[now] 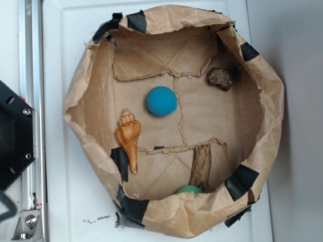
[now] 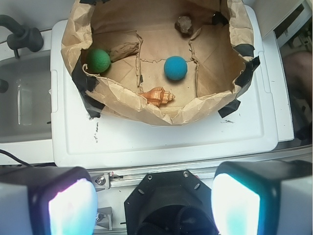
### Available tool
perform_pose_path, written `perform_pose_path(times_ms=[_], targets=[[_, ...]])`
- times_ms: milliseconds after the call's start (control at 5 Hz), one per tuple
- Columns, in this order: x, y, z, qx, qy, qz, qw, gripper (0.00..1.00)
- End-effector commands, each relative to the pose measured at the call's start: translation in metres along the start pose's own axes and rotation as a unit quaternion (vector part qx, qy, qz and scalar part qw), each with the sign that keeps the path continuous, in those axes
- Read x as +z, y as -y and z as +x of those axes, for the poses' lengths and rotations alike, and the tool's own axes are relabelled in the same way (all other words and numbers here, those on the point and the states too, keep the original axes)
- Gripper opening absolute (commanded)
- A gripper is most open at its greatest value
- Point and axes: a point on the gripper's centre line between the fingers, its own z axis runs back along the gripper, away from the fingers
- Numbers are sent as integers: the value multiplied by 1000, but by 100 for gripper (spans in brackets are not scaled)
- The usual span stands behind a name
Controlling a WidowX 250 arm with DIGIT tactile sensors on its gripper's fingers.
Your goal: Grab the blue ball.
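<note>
White tabletop (image 1: 75, 201) held a taped brown-paper enclosure (image 1: 272, 101); the blue ball (image 1: 162, 101) lay free mid-floor, near the orange shell (image 1: 128, 137). It looked light, fuzzy and squashy: pinch across its middle. The gripper (image 2: 154, 205) hung released, well short

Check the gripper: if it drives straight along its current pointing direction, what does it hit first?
Likely the white platform just in front of the paper basket, not the blue ball. The open gripper sits short of the basket; depth is unclear.
</note>
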Motion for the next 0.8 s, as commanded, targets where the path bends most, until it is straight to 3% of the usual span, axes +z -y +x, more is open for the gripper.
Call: perform_pose_path(times_ms=[0, 200, 600], targets=[[0, 0, 0, 0, 0, 0, 1000, 100], [-23, -10, 48, 13, 15, 18, 1000, 100], [-68, -25, 144, 3, 10, 39, 999, 100]])
